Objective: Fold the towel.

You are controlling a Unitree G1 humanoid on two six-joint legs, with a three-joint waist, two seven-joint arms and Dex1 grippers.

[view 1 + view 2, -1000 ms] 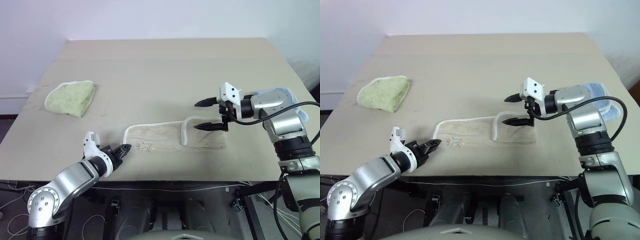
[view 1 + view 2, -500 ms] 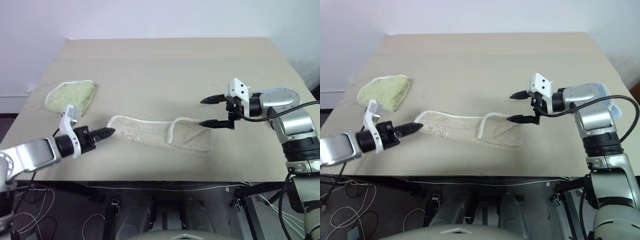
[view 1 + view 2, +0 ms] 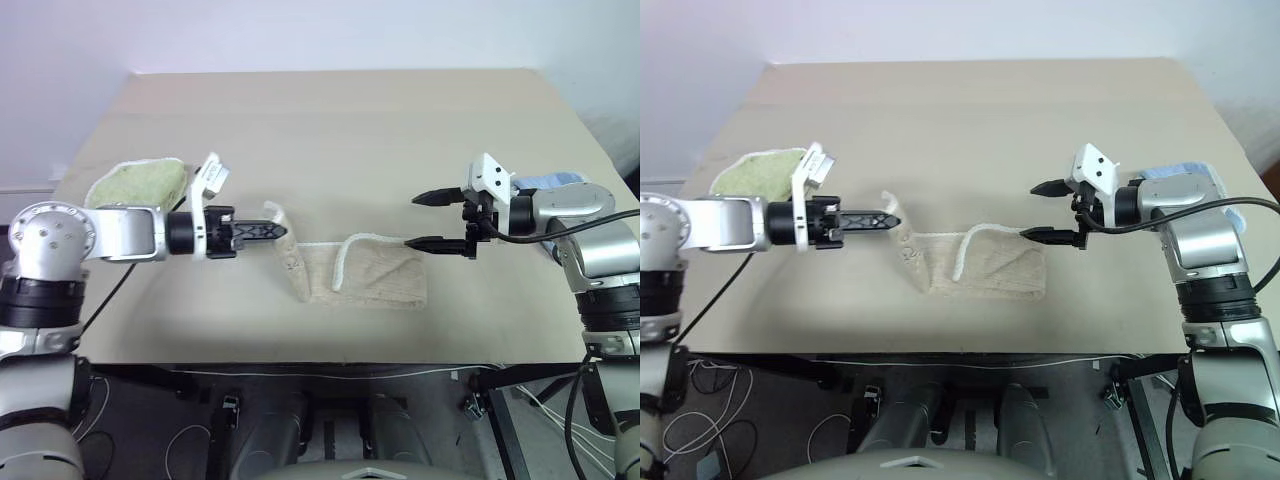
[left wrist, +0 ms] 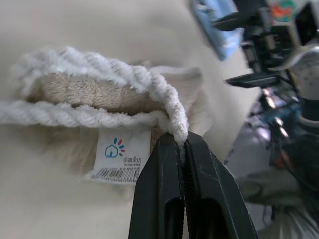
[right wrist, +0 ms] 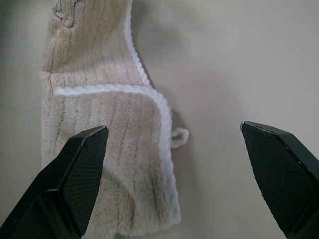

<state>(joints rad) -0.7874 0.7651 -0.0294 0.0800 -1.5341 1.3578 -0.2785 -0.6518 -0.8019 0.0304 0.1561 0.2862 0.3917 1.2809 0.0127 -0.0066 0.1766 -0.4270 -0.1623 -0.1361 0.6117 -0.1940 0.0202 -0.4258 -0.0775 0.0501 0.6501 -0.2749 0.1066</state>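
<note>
While the left pincer (image 3: pixel 272 231) is clamping a corner of the towel (image 3: pixel 375 275) above the counter (image 3: pixel 330 130), the right pincer (image 3: pixel 432 220) is hovering wide beside its other end. Seen from the left wrist, the fingers (image 4: pixel 164 199) are pinching the white edging near the tag (image 4: pixel 119 154); from the right wrist, the towel is lying on the counter between spread fingertips (image 5: pixel 82 164).

The left gripper (image 3: pixel 272 231) is closed on one corner of the towel (image 3: pixel 370 282) and holds that corner raised above the table (image 3: pixel 330 120). From the gripper, the towel slopes down toward the right gripper (image 3: pixel 428 221) and lies flat below it. The right gripper hovers above the far end of the towel, jaws spread wide, holding nothing. A folded green cloth (image 3: pixel 135 182) lies behind the left arm.
</note>
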